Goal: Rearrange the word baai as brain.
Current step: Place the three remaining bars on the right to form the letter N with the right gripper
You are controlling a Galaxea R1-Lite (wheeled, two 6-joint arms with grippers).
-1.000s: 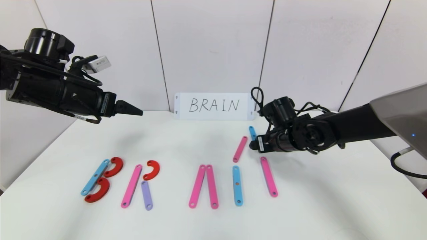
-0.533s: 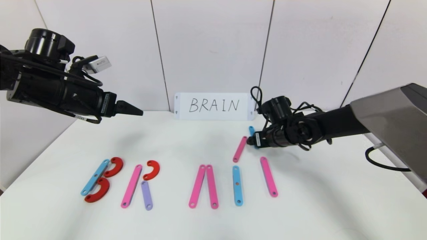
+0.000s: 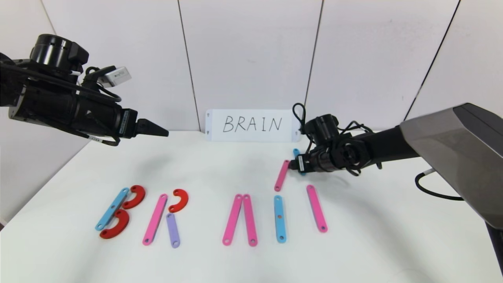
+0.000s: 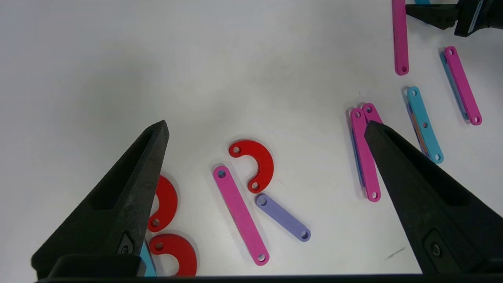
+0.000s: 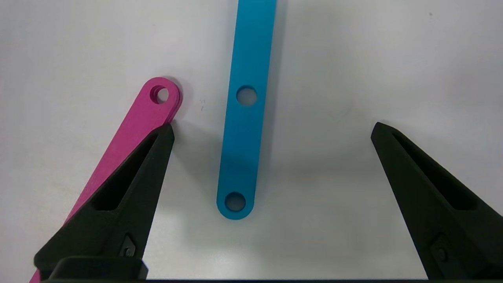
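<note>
The letters lie in a row near the table's front. They read as a B with a blue strip (image 3: 112, 208) and red curves (image 3: 133, 196), an R with a pink strip (image 3: 155, 219) and a purple strip (image 3: 173, 230), two leaning pink strips (image 3: 232, 219), a blue strip (image 3: 279, 218) and a pink strip (image 3: 316, 208). Behind them lie a loose pink strip (image 3: 282, 175) and a loose blue strip (image 5: 245, 118). My right gripper (image 5: 272, 126) hangs open low over that blue strip's end, one finger over the loose pink strip (image 5: 133, 129). My left gripper (image 3: 165, 133) is open, high at the left.
A white card (image 3: 251, 125) with BRAIN handwritten on it stands against the back wall. The white table (image 3: 393, 236) has bare room at the right and along the front edge. In the left wrist view the R pieces (image 4: 239, 214) lie below the open fingers.
My right gripper has moved left and toward the back of the table, closing in on the loose blue and pink strips. The left arm and all pieces have stayed put.
</note>
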